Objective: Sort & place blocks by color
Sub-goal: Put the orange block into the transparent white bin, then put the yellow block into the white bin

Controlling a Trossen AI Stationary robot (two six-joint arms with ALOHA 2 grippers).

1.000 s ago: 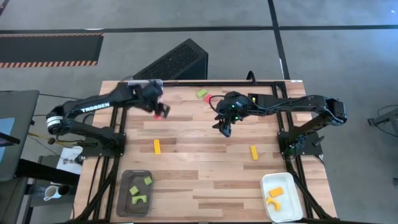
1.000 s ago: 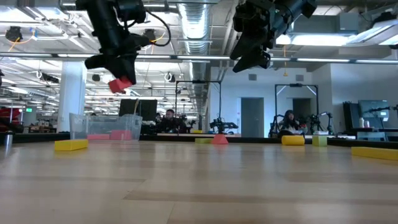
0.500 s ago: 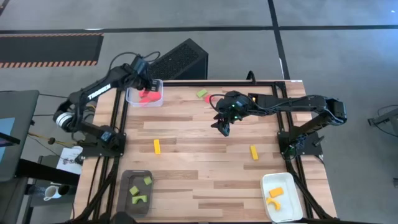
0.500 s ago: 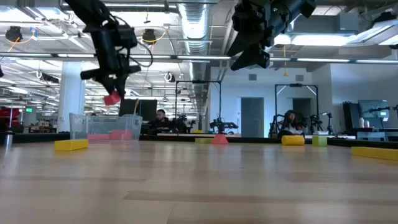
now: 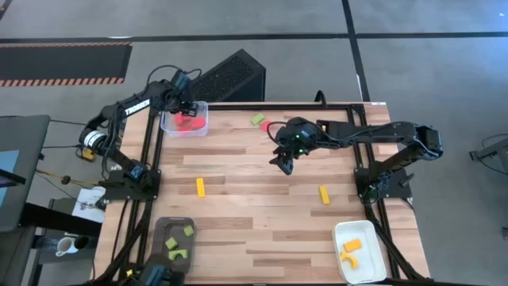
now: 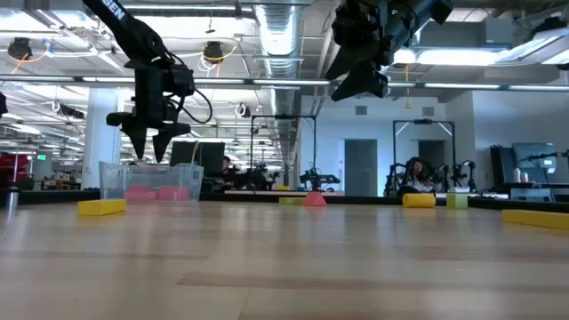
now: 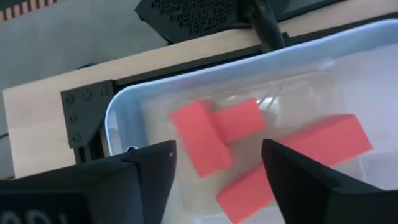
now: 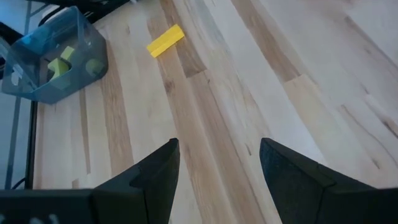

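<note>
My left gripper [image 5: 183, 109] hangs open and empty just above the clear tray [image 5: 203, 130] at the table's far left corner. Three red blocks [image 7: 249, 155] lie on the tray's floor between its fingers in the left wrist view. My right gripper [image 5: 284, 164] hovers open and empty high over the middle of the table. Loose on the wood lie two yellow bars [image 5: 200, 187] [image 5: 324, 195], and a green block [image 5: 258, 120] with a red block [image 5: 267, 127] beside it near the far edge.
A dark grey tray [image 5: 162, 230] with green pieces sits at the near left. A white tray [image 5: 340, 234] with yellow-orange pieces sits at the near right. A black perforated box [image 5: 226, 78] stands beyond the far edge. Bare wood lies between the two yellow bars.
My left gripper has carried a red block toward the table's far left corner, moved over the clear tray, lowered and let go. The block now lies in the tray with the other red pieces. My right gripper has kept still.
</note>
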